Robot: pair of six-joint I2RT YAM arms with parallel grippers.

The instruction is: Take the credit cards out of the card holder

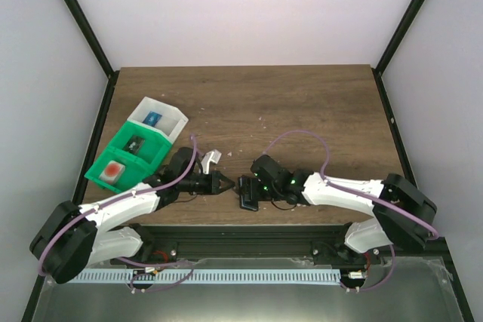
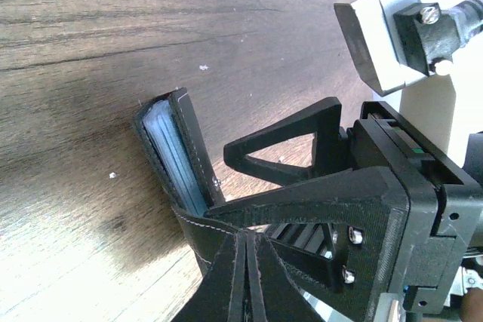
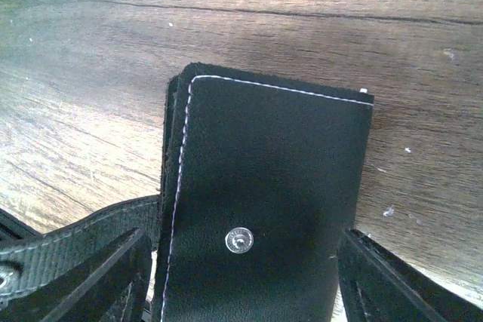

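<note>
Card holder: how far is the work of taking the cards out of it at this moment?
Done: nothing visible; no card lies on the table near the card holder, which is folded shut. In hand: the left gripper is shut on its strap, the right gripper open on either side of it. Still to do: unfold it and pull out every card.

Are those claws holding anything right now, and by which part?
The left gripper is shut on the card holder, pinching one black flap near its stitched edge. The right gripper is open, straddling the holder, gripping nothing.
</note>
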